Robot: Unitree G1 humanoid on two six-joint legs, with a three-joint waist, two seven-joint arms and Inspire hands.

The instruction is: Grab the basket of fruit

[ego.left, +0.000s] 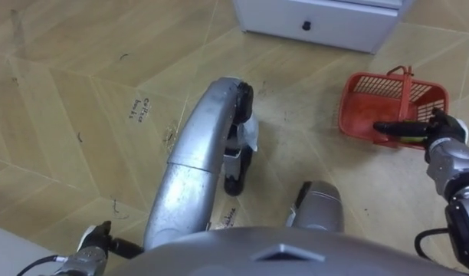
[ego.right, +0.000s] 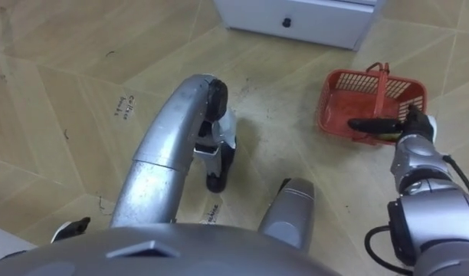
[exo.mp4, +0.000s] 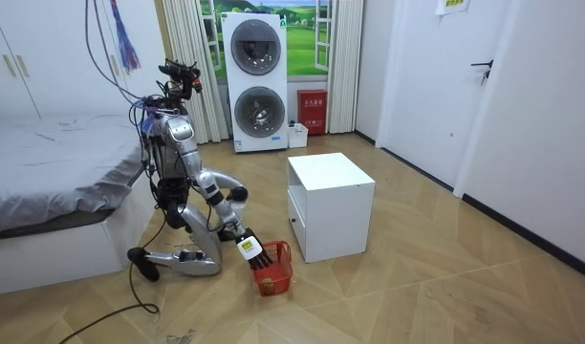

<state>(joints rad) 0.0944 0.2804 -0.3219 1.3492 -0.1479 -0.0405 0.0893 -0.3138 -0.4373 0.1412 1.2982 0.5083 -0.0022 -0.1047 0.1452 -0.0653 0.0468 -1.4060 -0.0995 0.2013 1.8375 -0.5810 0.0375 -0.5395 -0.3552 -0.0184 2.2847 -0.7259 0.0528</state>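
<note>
A red plastic fruit basket [ego.left: 362,107] stands on the wood floor ahead to my right, its thin red handle [ego.left: 407,84] upright. My right hand [ego.left: 437,132] hovers at the basket's near rim with dark fingers [ego.left: 391,127] held straight out over it, curled round nothing. In the right eye view the basket [ego.right: 343,100] and that hand [ego.right: 413,129] stand the same way. A yellow-green patch shows just under the fingers. My left hand [ego.left: 91,241] hangs low at the lower left. In the room view I kneel on the floor with the right hand [exo.mp4: 247,247] at the basket [exo.mp4: 274,276].
A white cabinet [ego.left: 319,23] with a dark-knobbed drawer stands just beyond the basket. In the room view the cabinet [exo.mp4: 331,205] is right of me and a bed [exo.mp4: 54,182] is behind me. My raised knee [ego.left: 219,107] fills the middle of the floor.
</note>
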